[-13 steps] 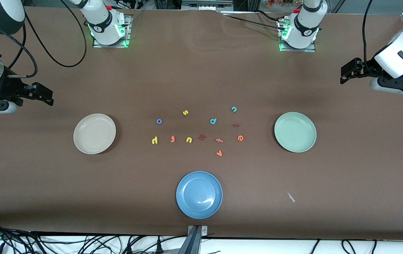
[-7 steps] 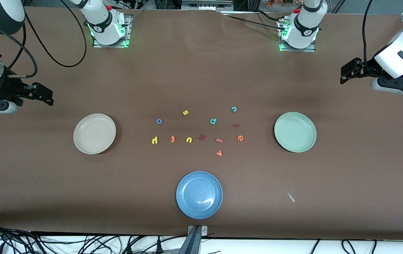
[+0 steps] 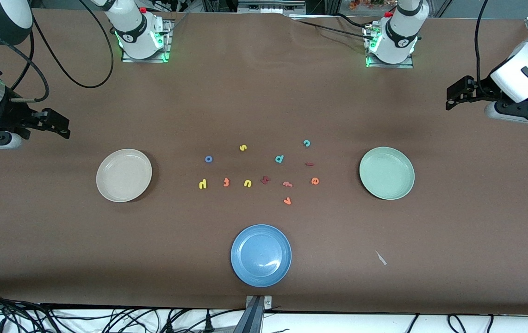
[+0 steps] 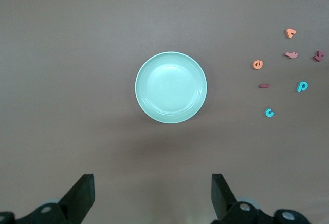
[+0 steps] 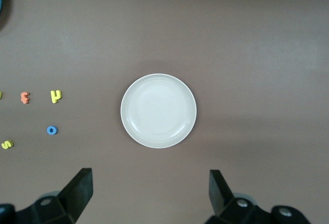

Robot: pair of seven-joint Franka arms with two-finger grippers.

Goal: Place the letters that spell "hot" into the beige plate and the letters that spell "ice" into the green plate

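Jaws wide and empty on both my left gripper (image 4: 150, 196) and right gripper (image 5: 148, 193), parked up at the table's ends, since nothing's sorted: foam letters (image 3: 254, 172) lie mid-table btwn round beige plate (image 3: 124, 175) and mint-green plate (image 3: 387, 173).
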